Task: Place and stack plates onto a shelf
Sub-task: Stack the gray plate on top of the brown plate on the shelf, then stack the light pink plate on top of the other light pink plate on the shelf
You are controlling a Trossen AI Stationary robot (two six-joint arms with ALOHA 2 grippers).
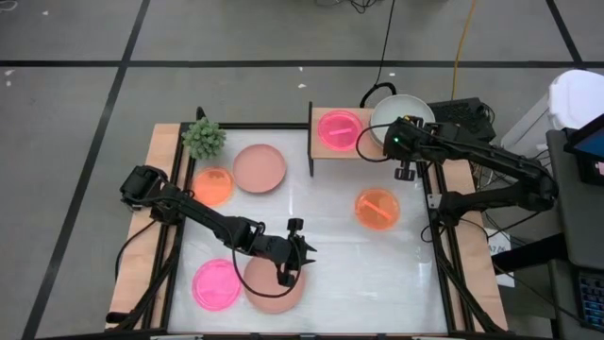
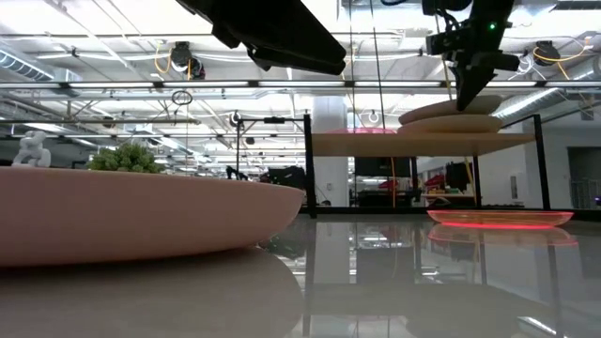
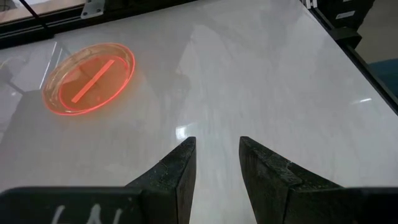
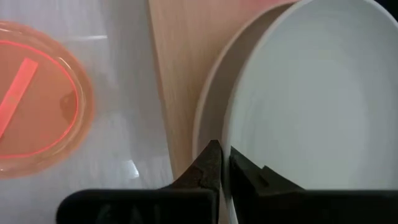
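Observation:
On the shelf [image 1: 326, 151] at the table's far edge lie a neon pink plate [image 1: 340, 127] and a pale grey-green plate [image 1: 401, 115], which sits on a beige plate [image 4: 214, 99]. My right gripper [image 1: 400, 144] is shut on the pale plate's rim. My left gripper [image 1: 286, 276] hangs open over a salmon-pink plate [image 1: 269, 291] near the table's front edge, with nothing between its fingers [image 3: 183, 165]. Loose on the table are a pink plate [image 1: 216, 284], two orange plates [image 1: 214, 186] [image 1: 377, 208] and a second salmon plate [image 1: 260, 167]. My right gripper pinches the pale grey-green plate's rim [image 4: 227, 140] on its near side, one finger on the plate's inner face and one outside, under the rim. The fingers slant down from above. The plate [image 2: 441, 111] lies on the beige plate [image 2: 451, 124], slightly tilted.
A small spiky green plant [image 1: 203, 138] stands at the table's far left corner. Cables and grey equipment lie beyond the table's right edge. Bare white tabletop [image 1: 321, 217] shows between the shelf and my left gripper.

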